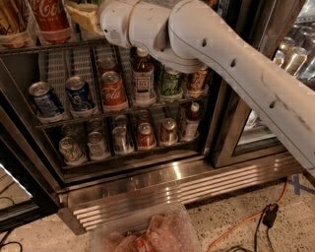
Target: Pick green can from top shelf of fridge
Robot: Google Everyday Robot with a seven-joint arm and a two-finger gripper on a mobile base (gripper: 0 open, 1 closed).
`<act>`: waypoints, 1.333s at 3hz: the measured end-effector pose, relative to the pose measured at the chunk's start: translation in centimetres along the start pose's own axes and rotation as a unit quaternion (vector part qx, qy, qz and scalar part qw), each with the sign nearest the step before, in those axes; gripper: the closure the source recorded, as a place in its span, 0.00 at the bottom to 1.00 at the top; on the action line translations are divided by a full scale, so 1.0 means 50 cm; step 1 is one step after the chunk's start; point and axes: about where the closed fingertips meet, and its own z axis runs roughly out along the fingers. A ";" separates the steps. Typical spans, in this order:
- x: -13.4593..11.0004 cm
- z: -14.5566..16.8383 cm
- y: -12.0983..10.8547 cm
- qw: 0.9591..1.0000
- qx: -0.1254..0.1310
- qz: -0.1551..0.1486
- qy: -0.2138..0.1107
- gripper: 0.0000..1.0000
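Observation:
The fridge (172,189) stands open in front of me, with wire racks of drinks. The top shelf (29,49) runs along the upper edge of the view. A tall red Coca-Cola can (49,17) stands on it. The green can is partly in view. My white arm (236,74) reaches from the right to the top shelf, and its wrist (120,22) sits just right of my yellowish gripper fingers. My gripper is in view, left of the wrist at the top edge.
The middle rack holds blue cans (78,93), a red can (113,91), a bottle (142,76) and a short green can (171,81). The lower rack holds several short cans (145,135). A clear plastic bin (147,231) and an orange cable (246,221) lie on the floor.

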 end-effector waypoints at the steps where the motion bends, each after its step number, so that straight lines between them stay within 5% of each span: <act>1: -0.016 -0.026 0.003 1.000 -0.012 -0.018 0.013 1.00; 4: -0.012 -0.055 0.006 0.994 -0.090 -0.029 0.045 1.00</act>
